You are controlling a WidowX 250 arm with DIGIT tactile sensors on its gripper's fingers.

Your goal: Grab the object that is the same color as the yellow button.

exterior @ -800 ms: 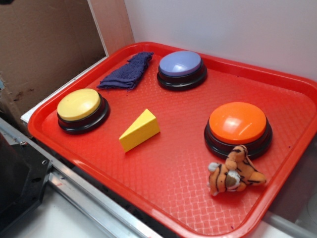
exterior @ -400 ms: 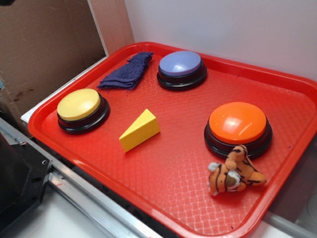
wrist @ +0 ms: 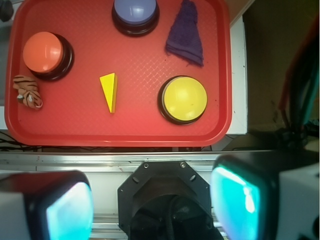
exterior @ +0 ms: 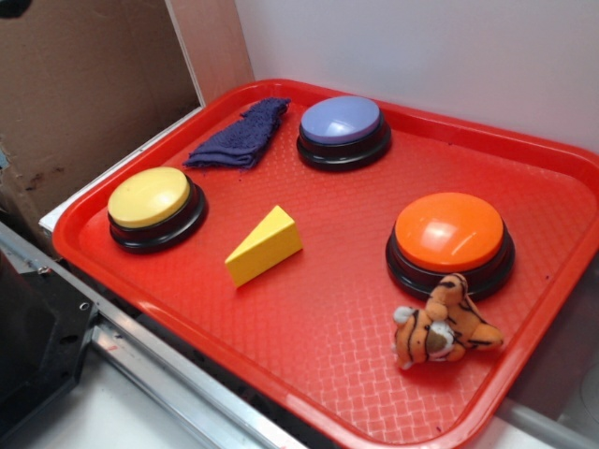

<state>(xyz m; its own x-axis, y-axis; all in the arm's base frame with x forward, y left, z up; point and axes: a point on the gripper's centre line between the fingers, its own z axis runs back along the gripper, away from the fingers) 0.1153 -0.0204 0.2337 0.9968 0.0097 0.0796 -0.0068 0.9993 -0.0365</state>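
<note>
A small yellow wedge [exterior: 264,246] lies on the red tray [exterior: 309,365], between the yellow button [exterior: 150,196] at the left and the orange button [exterior: 449,232] at the right. In the wrist view the wedge [wrist: 109,92] lies left of the yellow button [wrist: 185,98]. My gripper [wrist: 152,205] is open and empty, high above the robot base, well short of the tray's near rim. Its two teal pads [wrist: 235,197] stand wide apart. The gripper is out of the exterior view.
A lavender-blue button [exterior: 341,122] and a dark blue cloth [exterior: 240,136] lie at the tray's back. A small tiger toy [exterior: 440,329] lies in front of the orange button. A cardboard wall [exterior: 84,84] stands at the left. A metal rail [exterior: 178,374] runs along the tray's front.
</note>
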